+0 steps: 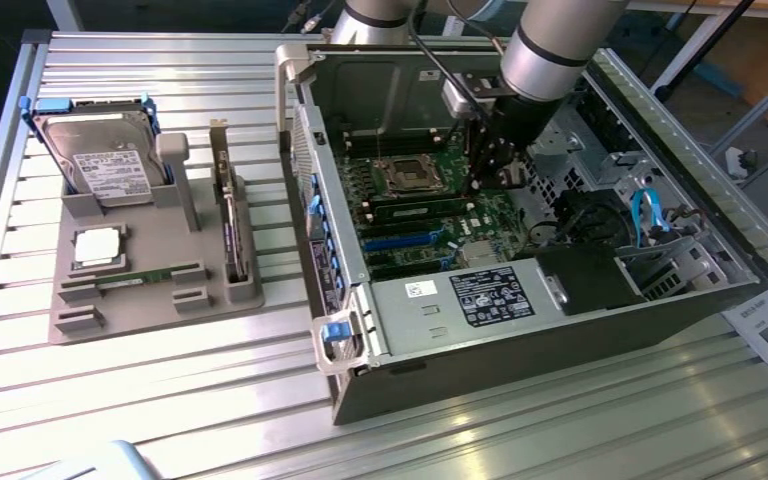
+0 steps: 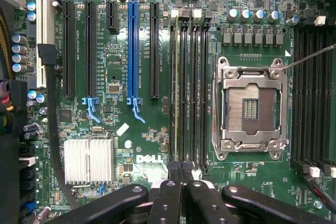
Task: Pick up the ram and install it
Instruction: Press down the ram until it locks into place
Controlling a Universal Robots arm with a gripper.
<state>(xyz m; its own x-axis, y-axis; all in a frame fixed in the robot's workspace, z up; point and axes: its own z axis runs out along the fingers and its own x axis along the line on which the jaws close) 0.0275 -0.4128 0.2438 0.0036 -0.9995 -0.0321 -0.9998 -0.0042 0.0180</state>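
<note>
**A:** Where could anything get into the computer case (image 1: pixel 518 372)?

**B:** Only from above, through its open side. The arm (image 1: pixel 551 50) takes up the far part of that opening. The power supply (image 1: pixel 491 295) and the bay with the blue cable (image 1: pixel 646 215) crowd the near end.

**A:** And down at the motherboard (image 2: pixel 152 129)?

**B:** The gripper (image 2: pixel 181 167), fingers pressed together, hangs over the memory slots (image 2: pixel 189 87). The CPU socket (image 2: pixel 251 106) sits just beside them with its raised metal frame. On the other side are the expansion slots (image 2: pixel 132 51), then the finned heatsink (image 2: pixel 88 161) and a black cable (image 2: pixel 52 129) curving past it.

**A:** Outside the case?

**B:** The slatted table (image 1: pixel 157 420) lies bare in front. At the exterior view's left, the fixture tray (image 1: pixel 157 310) holds a propped-up hard drive (image 1: pixel 104 160) and an expansion card (image 1: pixel 231 220) on edge.
</note>
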